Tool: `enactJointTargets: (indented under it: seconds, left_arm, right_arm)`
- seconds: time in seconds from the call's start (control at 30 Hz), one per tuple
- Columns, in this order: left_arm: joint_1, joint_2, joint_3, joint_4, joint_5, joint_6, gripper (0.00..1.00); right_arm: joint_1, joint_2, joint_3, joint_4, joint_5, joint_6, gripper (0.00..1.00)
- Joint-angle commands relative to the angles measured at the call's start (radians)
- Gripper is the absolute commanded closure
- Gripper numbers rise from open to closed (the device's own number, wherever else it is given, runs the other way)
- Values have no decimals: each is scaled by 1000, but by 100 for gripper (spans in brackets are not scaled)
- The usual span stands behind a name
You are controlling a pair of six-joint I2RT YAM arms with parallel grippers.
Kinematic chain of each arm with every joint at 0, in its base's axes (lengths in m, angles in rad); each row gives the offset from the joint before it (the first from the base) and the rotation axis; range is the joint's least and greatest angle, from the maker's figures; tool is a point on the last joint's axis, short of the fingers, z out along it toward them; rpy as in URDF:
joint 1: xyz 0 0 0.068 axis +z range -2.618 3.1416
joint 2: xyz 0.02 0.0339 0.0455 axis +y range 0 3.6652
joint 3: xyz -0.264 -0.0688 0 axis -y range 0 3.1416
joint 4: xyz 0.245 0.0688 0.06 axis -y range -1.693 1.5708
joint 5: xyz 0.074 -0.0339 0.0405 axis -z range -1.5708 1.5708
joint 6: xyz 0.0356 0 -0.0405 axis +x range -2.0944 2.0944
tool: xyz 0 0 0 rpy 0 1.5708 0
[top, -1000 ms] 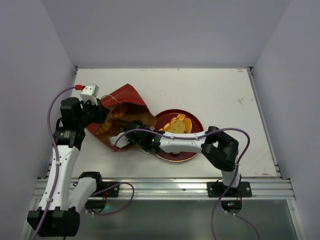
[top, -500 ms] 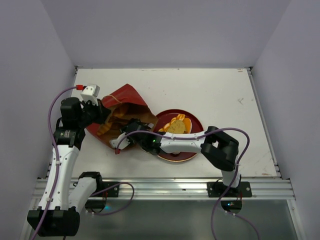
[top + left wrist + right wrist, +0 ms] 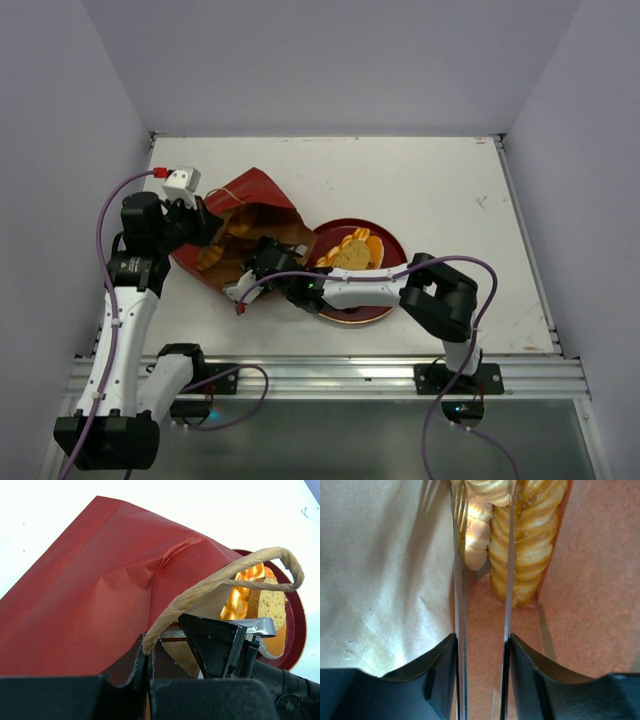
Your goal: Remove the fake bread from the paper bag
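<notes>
The right gripper (image 3: 262, 263) has hardly moved, and the paper bag (image 3: 255, 195) lies much where it was. The left gripper (image 3: 203, 222) has stayed still at the rim.

The right wrist view looks inside the bag. It shows brown kraft on the left, reddish paper on the right, and two pieces of the fake bread deep in it, a twisted stick (image 3: 476, 535) and a ridged loaf (image 3: 535, 540) side by side. The left wrist view instead shows the red outside of the bag, its tan cord handle (image 3: 225, 575) looping up, and beyond it a tan slice (image 3: 272, 605) lying on the dark-red plate (image 3: 388, 238). The top view alone shows the bag lying on its side, just left of the plate.

The right jaws stand a little apart. The end of the twisted stick lies between the tips of the metal tongs they hold and the ridged loaf runs under the right blade. I cannot tell whether they pinch either piece. The left jaws are pressed together on the bag's rim, where the cord comes out.

The right arm lies low, elbow folded at the right, its forearm crossing the near side of the plate into the bag's mouth. The left arm rises along the desk's left edge, its wrist bent toward the bag.
</notes>
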Motion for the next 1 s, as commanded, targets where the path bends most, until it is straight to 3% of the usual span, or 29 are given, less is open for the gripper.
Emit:
enactJointTargets:
  seconds: [0.0,0.2,0.3,0.97]
  left_arm:
    - [8,-1,44,8,48,-24,100]
    - [8,1,40,2,18,-3,100]
    - [8,1,36,2,5,-1,100]
    - [8,-36,33,-18,-62,16,100]
  right_arm:
    - [-3,3,12,78,-10,-15,57]
    - [-3,-11,29,28,-23,62,87]
    - [-1,-26,31,2,-35,93,93]
    - [-112,-181,-18,-126,-44,294,99]
